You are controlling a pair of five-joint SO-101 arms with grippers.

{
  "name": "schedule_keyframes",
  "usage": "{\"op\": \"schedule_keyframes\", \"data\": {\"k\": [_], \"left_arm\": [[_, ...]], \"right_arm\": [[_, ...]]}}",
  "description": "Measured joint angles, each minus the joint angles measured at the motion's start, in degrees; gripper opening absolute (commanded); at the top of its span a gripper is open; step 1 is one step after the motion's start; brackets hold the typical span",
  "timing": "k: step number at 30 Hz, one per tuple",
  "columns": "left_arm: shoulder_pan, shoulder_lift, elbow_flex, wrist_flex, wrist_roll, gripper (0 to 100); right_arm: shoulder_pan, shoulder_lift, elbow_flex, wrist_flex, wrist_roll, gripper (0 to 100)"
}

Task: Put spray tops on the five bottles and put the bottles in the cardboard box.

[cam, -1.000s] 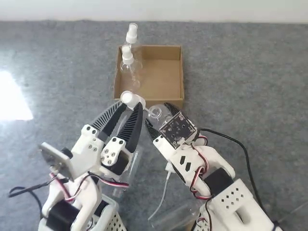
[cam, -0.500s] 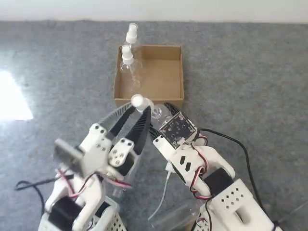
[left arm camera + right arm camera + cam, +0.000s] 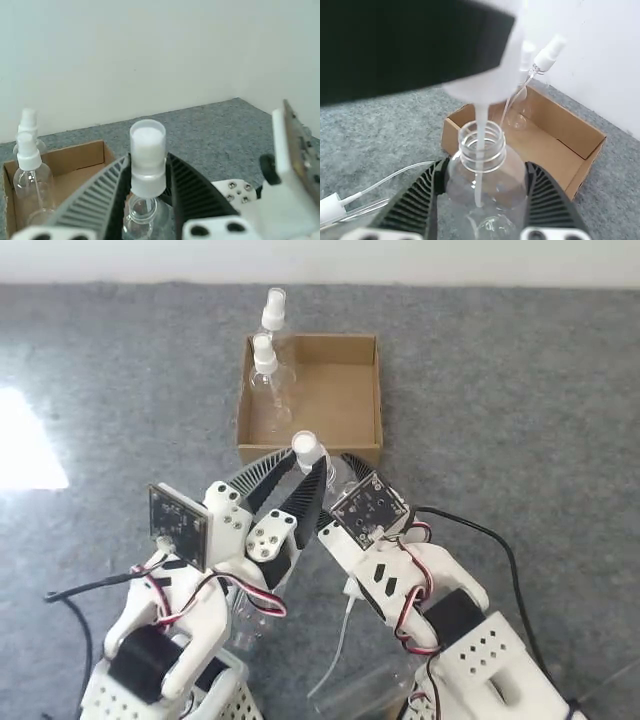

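- The left tool (image 3: 298, 468) pinches a white spray top (image 3: 147, 145) by its collar. It holds the top straight up over an open bottle so the thin tube can slide down the neck.
- The right tool (image 3: 485, 172) is pressed on both sides of that clear bottle (image 3: 481, 150). I think this is so the bottle stands straight and does not tip.
- The bottle is over the grey bench (image 3: 520, 390), just at 6 o'clock of the cardboard box (image 3: 378, 390).
- The tube pokes into the bottle's mouth, but the top is not seated yet, I think.
- Two topped bottles (image 3: 272, 380) stand at the box's 11 o'clock corner. This leaves room for more.
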Motion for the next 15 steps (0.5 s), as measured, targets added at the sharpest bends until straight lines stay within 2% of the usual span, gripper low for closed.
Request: {"op": "schedule_keyframes", "data": {"k": [15], "left_arm": [[0.00,0.00,0.00,1.05,0.00,2]], "right_arm": [[0.00,0.00,0.00,0.00,0.00,8.7]]}}
